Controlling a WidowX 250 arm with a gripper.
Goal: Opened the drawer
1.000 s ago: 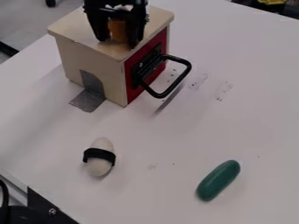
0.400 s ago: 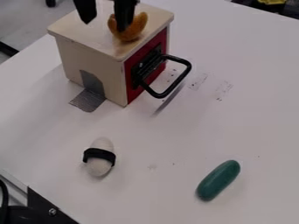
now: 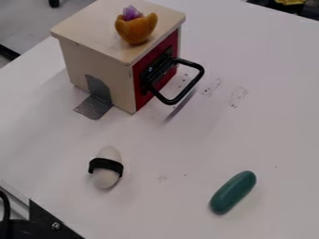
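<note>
Drawer (image 3: 141, 66) shut | white tbl (image 3: 168, 149) w/ dk smudges (image 3: 237, 96) | gray flr (image 3: 31, 21) | pincer: can't tell

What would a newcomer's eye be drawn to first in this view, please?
Probably the wooden box near the top, with its red front and black handle jutting out. On its top sits an orange cup-like piece holding something purple. A green oblong lies at lower right.

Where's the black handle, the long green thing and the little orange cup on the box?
Black handle (image 3: 190, 87): camera view, on its outer bar.
Long green thing (image 3: 233, 192): camera view, on its middle.
Little orange cup (image 3: 135, 32): camera view, on its outer wall.
</note>
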